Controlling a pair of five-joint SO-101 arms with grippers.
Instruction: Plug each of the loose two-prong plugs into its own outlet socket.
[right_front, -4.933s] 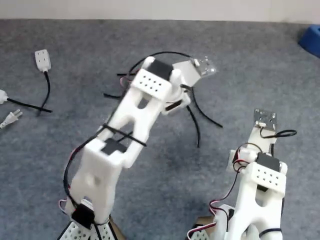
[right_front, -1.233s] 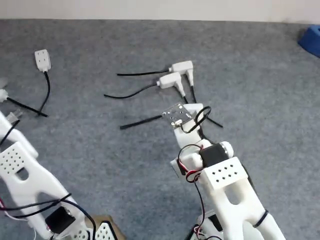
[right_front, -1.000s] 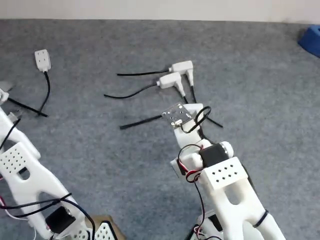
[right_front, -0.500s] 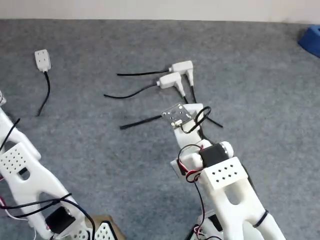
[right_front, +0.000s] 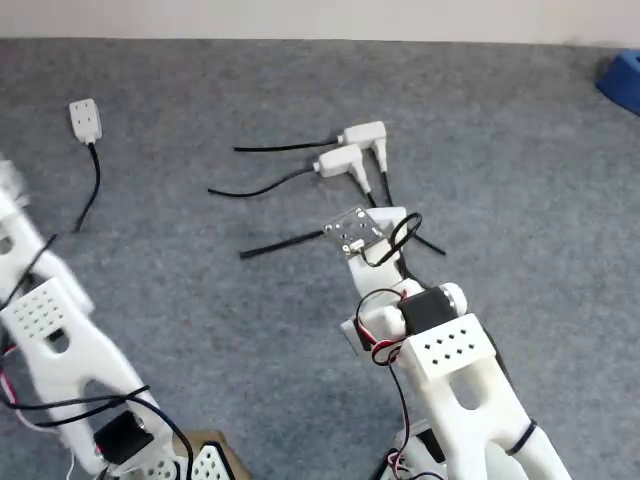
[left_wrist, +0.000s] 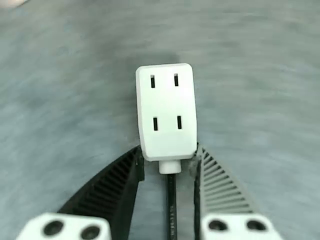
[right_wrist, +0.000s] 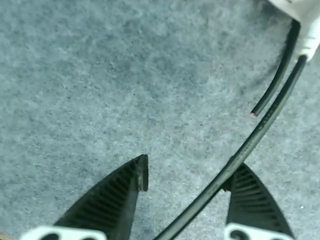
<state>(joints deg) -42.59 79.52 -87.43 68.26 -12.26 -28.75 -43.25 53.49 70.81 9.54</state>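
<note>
Where its jaws close, the left tool (left_wrist: 167, 161) grips a socket (left_wrist: 166, 112).

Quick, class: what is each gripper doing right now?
Left gripper: closed on the outlet socket.
Right gripper: open, holding nothing; a black cord runs through the gap.

High view: the left arm (right_front: 45, 310) runs off the frame's edge, and its far end with the left gripper (left_wrist: 168, 154) is blurred. The wrist camera board (right_front: 352, 232) covers the right gripper (right_wrist: 191, 170). A blue object (right_front: 622, 78) is cropped at the corner.

Left wrist view: carpet (left_wrist: 260, 75) blurred; the socket block's (left_wrist: 166, 112) cord (left_wrist: 171, 205) leaves the frame.

Right wrist view: a white body (right_wrist: 302, 15) is cut by the corner; plug or socket cannot be told.
</note>
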